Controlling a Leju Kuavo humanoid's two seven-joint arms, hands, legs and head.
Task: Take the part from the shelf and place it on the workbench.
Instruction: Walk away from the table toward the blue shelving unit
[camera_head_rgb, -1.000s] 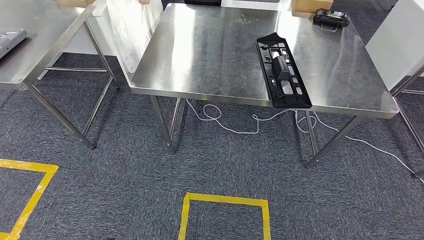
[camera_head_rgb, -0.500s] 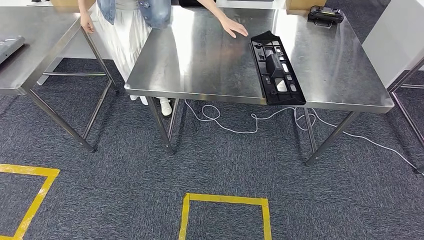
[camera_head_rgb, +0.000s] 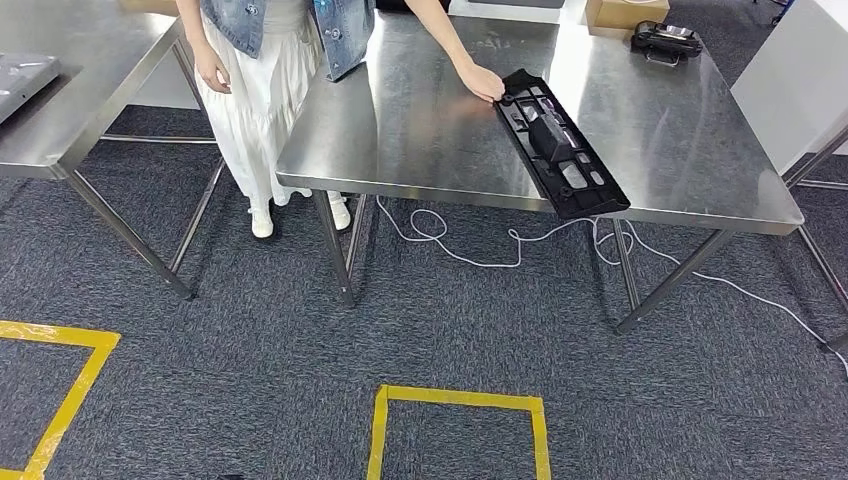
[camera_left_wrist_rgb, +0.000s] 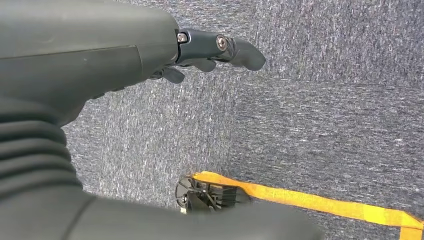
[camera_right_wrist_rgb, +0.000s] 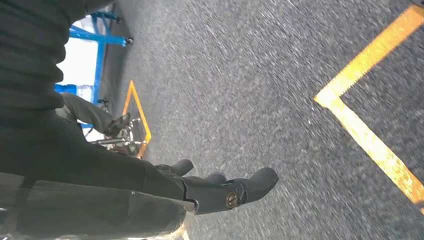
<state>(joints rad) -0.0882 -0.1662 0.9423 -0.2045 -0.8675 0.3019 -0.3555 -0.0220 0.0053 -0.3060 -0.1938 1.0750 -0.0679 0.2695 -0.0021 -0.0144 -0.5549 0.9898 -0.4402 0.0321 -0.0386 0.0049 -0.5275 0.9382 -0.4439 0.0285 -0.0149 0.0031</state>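
1. Left hand (camera_left_wrist_rgb: 210, 50) and right hand (camera_right_wrist_rgb: 220, 187) hang over carpet, fingers apart, holding nothing.
2. The black part (camera_head_rgb: 558, 142) lies ahead on the steel workbench (camera_head_rgb: 420, 140), well apart, right of centre, so nearer the right hand.
3. Its long axis runs away from the robot; a person's hand (camera_head_rgb: 484, 82) touches its far end.

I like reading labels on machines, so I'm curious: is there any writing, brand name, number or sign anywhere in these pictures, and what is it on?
No readable text in any view.
Black part on the workbench: moulded shapes, no legible marking.
Black device at the far corner: too small to read.
Cardboard box: no print visible.
Yellow floor tape: plain lines, no characters.
Both robot hands, left hand and right hand: no lettering.
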